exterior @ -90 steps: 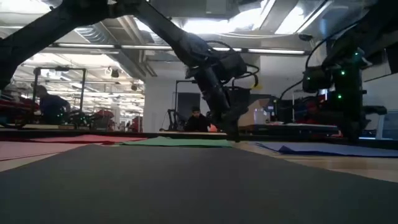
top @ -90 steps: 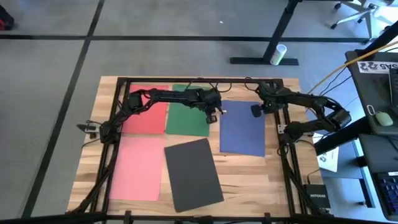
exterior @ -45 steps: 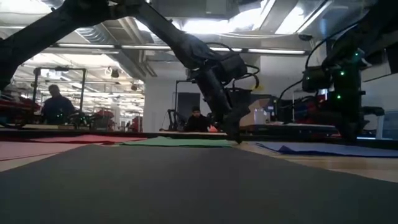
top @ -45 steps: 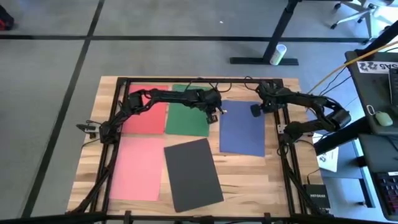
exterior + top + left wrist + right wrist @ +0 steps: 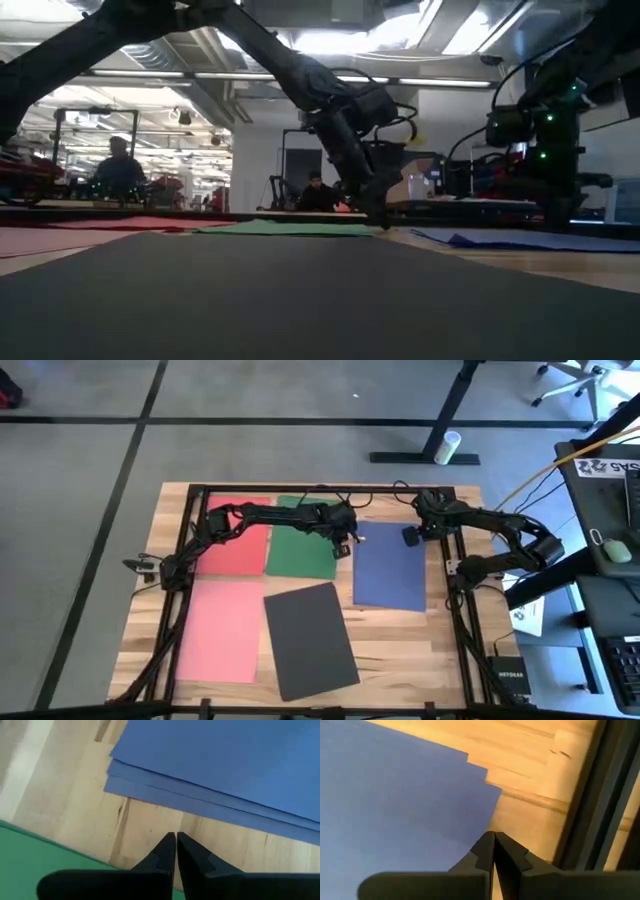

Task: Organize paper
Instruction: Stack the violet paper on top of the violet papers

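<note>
On the wooden table (image 5: 400, 635) lie coloured papers in two rows. At the far side there is a red sheet (image 5: 235, 540), next to it a green sheet (image 5: 302, 550), and then a small stack of blue sheets (image 5: 390, 568), whose edges are a little shifted against each other. At the near side a pink sheet (image 5: 220, 630) lies beside a dark grey sheet (image 5: 310, 640), which is turned a bit crooked.

The left gripper (image 5: 343, 542) is low over the bare wood in the narrow gap between the green sheet and the blue stack, and its two fingers are pressed together with nothing between them. The right gripper (image 5: 410, 536) is at the far right corner of the blue stack, also with fingers pressed together and holding nothing.
</note>
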Robot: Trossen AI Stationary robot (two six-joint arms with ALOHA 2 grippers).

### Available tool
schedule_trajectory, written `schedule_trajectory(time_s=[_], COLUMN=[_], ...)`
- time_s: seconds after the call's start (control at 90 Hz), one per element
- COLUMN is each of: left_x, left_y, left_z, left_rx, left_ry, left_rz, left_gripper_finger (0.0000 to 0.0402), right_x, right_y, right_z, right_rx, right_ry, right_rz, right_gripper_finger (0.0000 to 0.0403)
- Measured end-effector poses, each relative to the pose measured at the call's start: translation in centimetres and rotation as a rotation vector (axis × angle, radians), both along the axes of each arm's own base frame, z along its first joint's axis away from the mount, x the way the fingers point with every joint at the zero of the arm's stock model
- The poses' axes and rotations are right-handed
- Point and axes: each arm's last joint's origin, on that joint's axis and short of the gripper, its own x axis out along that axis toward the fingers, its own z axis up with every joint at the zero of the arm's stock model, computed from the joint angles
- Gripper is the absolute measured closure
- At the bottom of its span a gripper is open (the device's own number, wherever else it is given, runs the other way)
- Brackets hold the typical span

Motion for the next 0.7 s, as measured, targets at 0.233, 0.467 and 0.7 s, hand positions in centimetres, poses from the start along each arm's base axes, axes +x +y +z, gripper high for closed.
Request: schedule_trajectory(time_s=[0.233, 0.467, 0.7], left_x=[0.05, 0.07, 0.10], left_y=[-0.01, -0.01, 0.00], left_z=[0.03, 0.04, -0.10], left_rx=[-0.003, -0.001, 0.001], left_ry=[-0.007, -0.008, -0.007], left_rz=[-0.009, -0.012, -0.015], left_gripper_finger=[0.0402, 0.0402, 0.0402], right_x=[0.15, 0.37, 0.52], right_y=[-0.13, -0.32, -0.45], right_z=[0.02, 0.04, 0.07], right_rx=[-0.007, -0.017, -0.026], right_ry=[-0.023, -0.056, -0.077], right_rz=[0.010, 0.030, 0.041], right_gripper_finger=[0.0403, 0.0403, 0.0403])
